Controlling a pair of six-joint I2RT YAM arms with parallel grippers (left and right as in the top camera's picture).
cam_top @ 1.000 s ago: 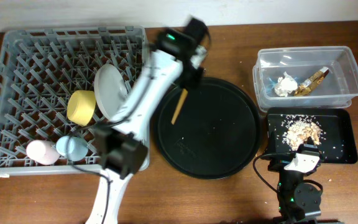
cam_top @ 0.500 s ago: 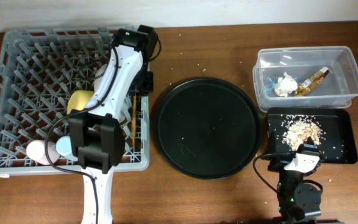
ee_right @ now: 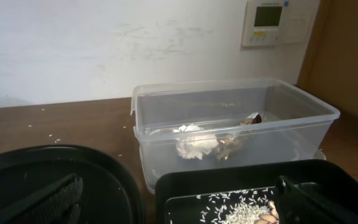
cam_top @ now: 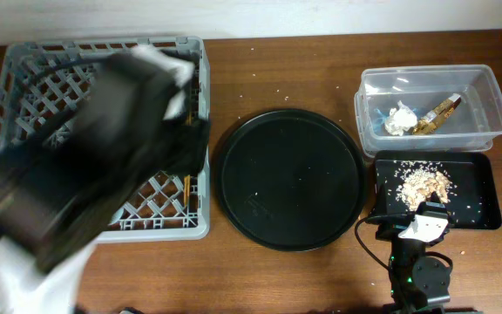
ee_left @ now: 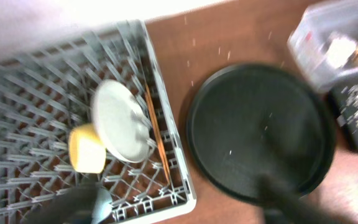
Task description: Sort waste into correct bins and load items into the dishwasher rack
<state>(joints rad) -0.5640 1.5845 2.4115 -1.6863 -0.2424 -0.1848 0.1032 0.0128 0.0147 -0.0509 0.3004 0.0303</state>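
The grey dishwasher rack [ee_left: 166, 155] holds a pale round plate [ee_left: 122, 118], a yellow bowl [ee_left: 87, 149] and the wooden chopsticks [ee_left: 156, 134], which lie along its right side. A light-blue cup [ee_left: 102, 201] shows by one finger. My left gripper [ee_left: 173, 208] hangs open above the rack's right side, holding nothing. In the overhead view the left arm [cam_top: 94, 166] is a dark blur hiding most of the rack [cam_top: 194, 228]. The clear tub [cam_top: 478, 96] contains the white tissue [cam_top: 399, 119] and gold foil wrapper [cam_top: 438, 111]. Crumbs [cam_top: 421, 181] lie in the black rectangular tray [cam_top: 486, 205]. My right gripper [ee_right: 179, 205] is open and empty over that tray's near edge.
A large round black tray [cam_top: 288, 179] sits between the rack and the bins, with a few specks on it. Small crumbs are scattered over the brown table [cam_top: 277, 70]. A white wall runs along the far edge.
The left arm carried a chopstick from the round tray to the rack, its jaws opened, and it now swings across the rack as a blur. The right arm has not moved.
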